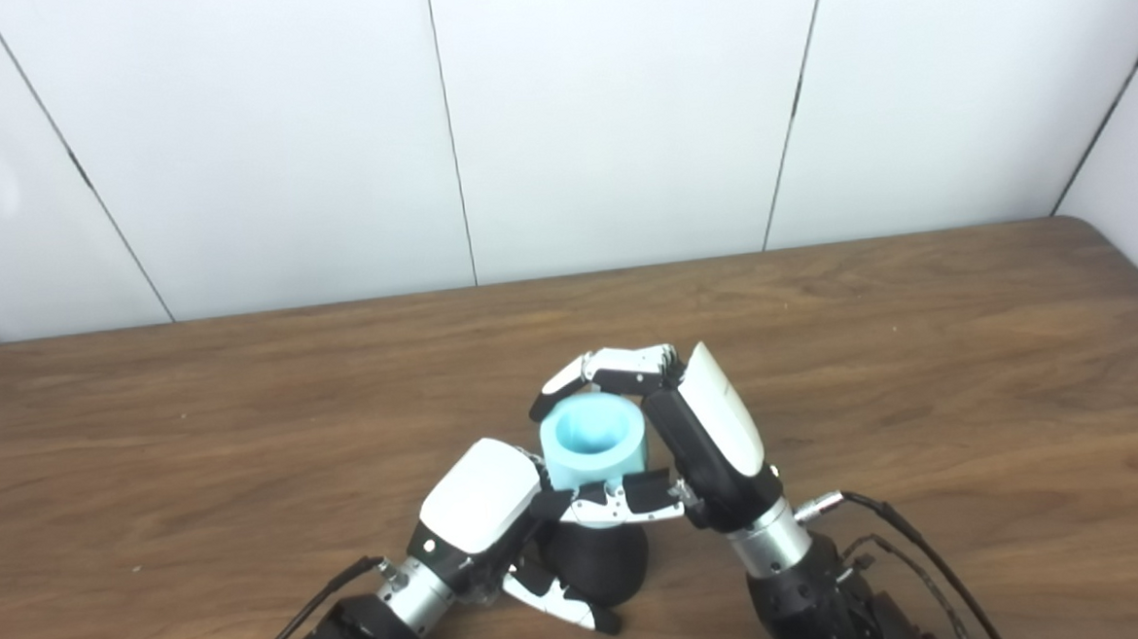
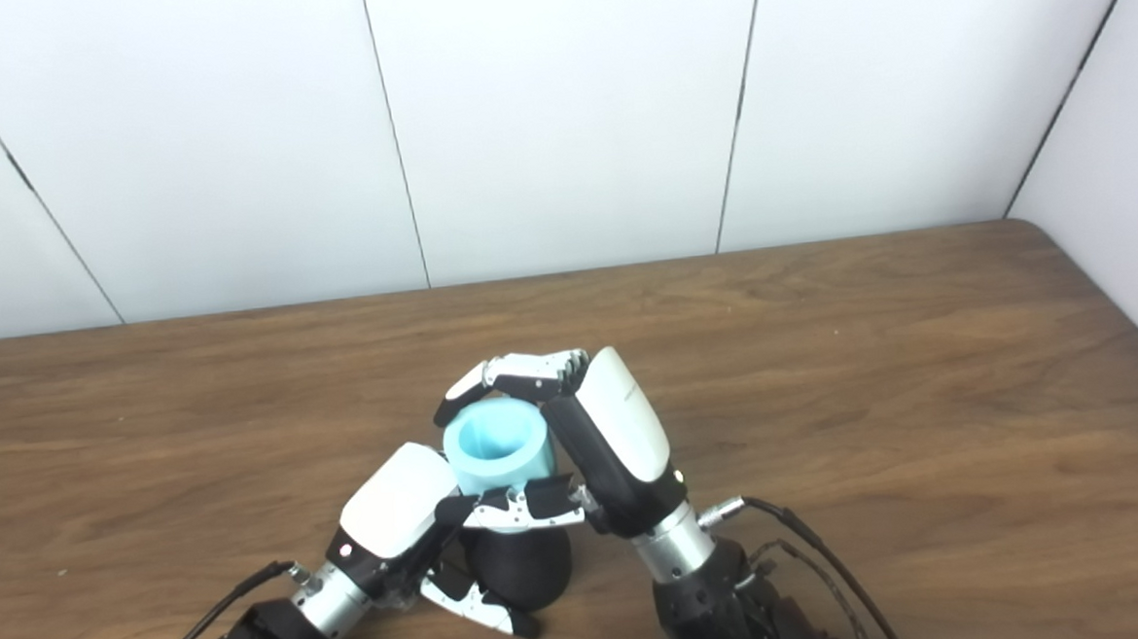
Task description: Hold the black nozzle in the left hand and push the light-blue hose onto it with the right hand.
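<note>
Light-blue hose (image 1: 595,450) atop black nozzle (image 2: 523,565), both hands clasped.

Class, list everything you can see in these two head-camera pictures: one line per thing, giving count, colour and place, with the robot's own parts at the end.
Hose: one, light blue, short open-topped piece, upright near the table's front middle, directly above the nozzle.
Nozzle: one, black, rounded, under the hose at the front edge of view.
Table: one, brown wood grain, fills the lower half.
Wall panels: white with dark seams, behind the table.
Cables: black, beside both wrists.
Left hand: one, white and black, closed around the nozzle.
Right hand: one, white and black, wrapped around the hose.
</note>
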`<action>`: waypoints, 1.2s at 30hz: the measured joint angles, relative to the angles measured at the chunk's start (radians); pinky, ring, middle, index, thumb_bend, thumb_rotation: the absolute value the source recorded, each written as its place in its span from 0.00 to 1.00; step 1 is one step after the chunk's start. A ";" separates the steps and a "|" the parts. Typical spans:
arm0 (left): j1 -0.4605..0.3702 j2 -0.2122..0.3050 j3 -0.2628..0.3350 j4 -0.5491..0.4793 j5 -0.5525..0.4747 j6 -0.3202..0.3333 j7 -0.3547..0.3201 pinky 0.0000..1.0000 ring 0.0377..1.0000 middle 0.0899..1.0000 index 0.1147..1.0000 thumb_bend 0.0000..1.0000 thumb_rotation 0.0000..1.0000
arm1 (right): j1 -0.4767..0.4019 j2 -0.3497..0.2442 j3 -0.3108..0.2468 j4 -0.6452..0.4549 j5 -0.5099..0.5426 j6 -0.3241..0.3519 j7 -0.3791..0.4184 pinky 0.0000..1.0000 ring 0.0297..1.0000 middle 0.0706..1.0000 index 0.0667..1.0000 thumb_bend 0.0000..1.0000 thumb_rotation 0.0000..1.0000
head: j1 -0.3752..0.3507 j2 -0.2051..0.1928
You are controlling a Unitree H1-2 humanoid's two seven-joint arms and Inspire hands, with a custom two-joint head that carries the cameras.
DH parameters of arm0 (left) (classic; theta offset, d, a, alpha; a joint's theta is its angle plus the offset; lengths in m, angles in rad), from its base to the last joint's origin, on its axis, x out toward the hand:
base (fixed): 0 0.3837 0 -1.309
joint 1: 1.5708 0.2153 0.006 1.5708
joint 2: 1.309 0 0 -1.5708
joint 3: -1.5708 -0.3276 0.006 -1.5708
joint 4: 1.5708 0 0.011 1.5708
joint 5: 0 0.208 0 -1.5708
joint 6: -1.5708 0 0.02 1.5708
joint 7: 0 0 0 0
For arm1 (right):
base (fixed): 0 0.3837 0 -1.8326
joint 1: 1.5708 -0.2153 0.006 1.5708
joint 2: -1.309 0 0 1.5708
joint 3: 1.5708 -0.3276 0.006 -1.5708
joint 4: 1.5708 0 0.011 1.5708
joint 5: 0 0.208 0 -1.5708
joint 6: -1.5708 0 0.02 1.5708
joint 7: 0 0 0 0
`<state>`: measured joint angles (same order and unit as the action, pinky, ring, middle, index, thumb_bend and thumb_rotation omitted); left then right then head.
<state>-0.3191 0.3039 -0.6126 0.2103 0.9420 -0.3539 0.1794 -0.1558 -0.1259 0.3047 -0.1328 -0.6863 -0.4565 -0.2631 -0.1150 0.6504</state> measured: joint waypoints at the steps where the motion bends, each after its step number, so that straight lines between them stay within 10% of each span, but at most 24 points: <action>1: 0.000 0.000 0.000 0.000 0.000 0.000 0.000 0.08 0.10 0.13 0.41 0.52 0.04 | -0.003 -0.006 0.007 0.002 -0.008 0.000 -0.013 0.15 0.19 0.42 0.46 0.53 0.00 | 0.000 0.000; 36: 0.004 0.000 0.001 -0.002 -0.008 0.019 -0.006 0.08 0.10 0.14 0.41 0.52 0.04 | -0.111 -0.067 0.227 0.223 0.061 -0.001 -0.455 0.24 0.29 0.41 0.49 0.52 0.00 | 0.002 -0.002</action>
<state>-0.3154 0.3042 -0.6114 0.2081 0.9338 -0.3352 0.1735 -0.2665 -0.1932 0.5314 0.0905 -0.6253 -0.4575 -0.7186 -0.1135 0.6489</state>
